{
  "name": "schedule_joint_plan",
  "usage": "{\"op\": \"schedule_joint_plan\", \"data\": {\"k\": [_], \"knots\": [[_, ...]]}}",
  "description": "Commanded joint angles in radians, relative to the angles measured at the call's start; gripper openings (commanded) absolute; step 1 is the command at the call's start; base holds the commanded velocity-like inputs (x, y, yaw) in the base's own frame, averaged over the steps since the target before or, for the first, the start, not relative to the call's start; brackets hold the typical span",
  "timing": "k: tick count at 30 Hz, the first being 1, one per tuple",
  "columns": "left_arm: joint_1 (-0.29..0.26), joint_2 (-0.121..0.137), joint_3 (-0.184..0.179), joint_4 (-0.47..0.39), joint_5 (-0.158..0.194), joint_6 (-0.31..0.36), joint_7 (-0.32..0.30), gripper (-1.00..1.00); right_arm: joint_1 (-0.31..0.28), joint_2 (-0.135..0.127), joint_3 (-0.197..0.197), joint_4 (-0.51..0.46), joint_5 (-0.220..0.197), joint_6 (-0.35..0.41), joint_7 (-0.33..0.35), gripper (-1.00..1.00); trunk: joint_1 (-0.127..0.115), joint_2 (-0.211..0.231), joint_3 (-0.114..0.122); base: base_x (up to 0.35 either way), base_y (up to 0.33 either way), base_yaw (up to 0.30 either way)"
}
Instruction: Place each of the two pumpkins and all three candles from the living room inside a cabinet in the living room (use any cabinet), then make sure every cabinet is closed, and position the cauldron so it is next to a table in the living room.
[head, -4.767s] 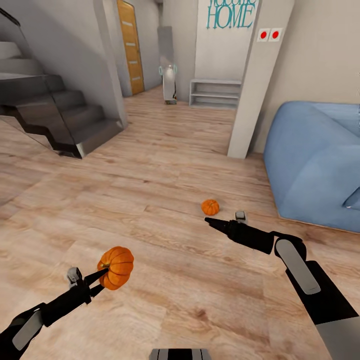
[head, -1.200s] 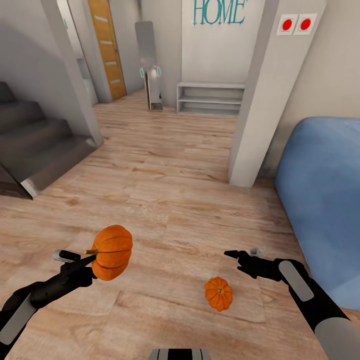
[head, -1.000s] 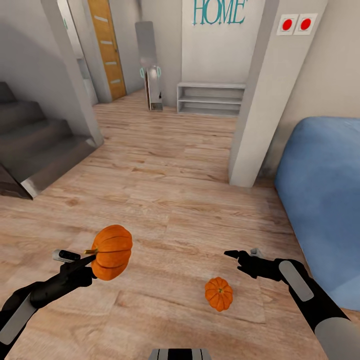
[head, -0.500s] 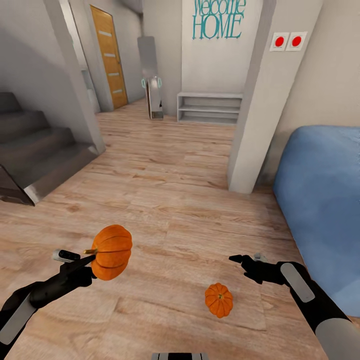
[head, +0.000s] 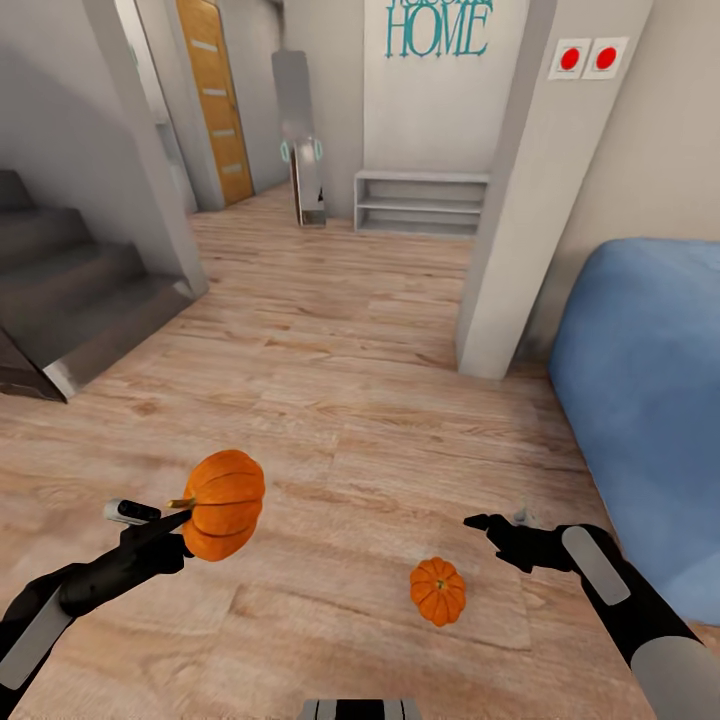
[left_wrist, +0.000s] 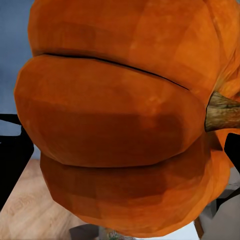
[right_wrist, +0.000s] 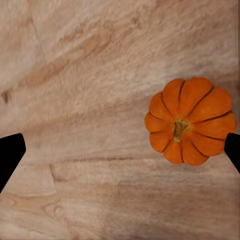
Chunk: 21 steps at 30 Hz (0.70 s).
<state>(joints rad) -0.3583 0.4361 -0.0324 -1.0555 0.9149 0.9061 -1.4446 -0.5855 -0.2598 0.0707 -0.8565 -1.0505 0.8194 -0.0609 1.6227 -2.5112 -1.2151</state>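
left gripper (head: 185, 520): pinching the big pumpkin (head: 224, 504), carried clear of the floor
right gripper (head: 478, 521): fingers spread, nothing held
small pumpkin (right_wrist: 190, 120): on floor (head: 330, 400), below right gripper, nearer one fingertip
advice: centre over stem, descend, close across ribs

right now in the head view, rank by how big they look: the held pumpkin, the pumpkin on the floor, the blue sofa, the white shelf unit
1. Blue sofa
2. White shelf unit, though it stands far off, so its true size is unsure
3. Held pumpkin, in the left gripper, nearer the camera
4. Pumpkin on the floor
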Motion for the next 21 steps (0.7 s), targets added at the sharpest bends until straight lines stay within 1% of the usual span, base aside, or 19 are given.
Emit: {"op": "schedule_joint_plan", "data": {"k": [1,3,8,13,16,21], "knots": [[-0.001,0.001,-0.003,0.0,0.007,0.011,-0.003,-1.0,0.0,-0.001,0.003,-0.001,-0.008,0.001,-0.006,1.0,0.0,-0.001,-0.005,0.0,0.0,0.0],[-0.001,0.001,-0.003,0.0,0.007,0.011,-0.003,-1.0,-0.002,-0.002,0.003,0.002,-0.008,0.001,-0.008,1.0,0.001,-0.001,-0.013,0.0,0.0,0.0],[-0.001,0.001,-0.003,-0.002,0.009,0.012,-0.003,-1.0,-0.006,-0.001,0.004,0.052,-0.008,-0.004,-0.008,1.0,0.003,-0.002,-0.032,0.0,0.0,0.0],[0.0,0.001,-0.006,-0.042,0.012,0.014,-0.009,-1.0,-0.007,-0.001,0.004,0.063,-0.008,-0.032,-0.005,1.0,0.006,-0.003,-0.051,0.0,0.0,0.0],[0.007,-0.003,-0.017,-0.103,0.009,0.015,-0.037,-1.0,-0.007,-0.001,0.004,0.064,-0.008,-0.041,0.001,1.0,0.007,-0.004,-0.063,0.0,0.0,0.0],[0.053,-0.007,-0.035,-0.248,0.009,0.019,-0.055,-1.0,-0.007,-0.002,0.005,0.064,-0.006,-0.076,0.007,1.0,0.009,-0.005,-0.082,0.0,0.0,0.0]]}}
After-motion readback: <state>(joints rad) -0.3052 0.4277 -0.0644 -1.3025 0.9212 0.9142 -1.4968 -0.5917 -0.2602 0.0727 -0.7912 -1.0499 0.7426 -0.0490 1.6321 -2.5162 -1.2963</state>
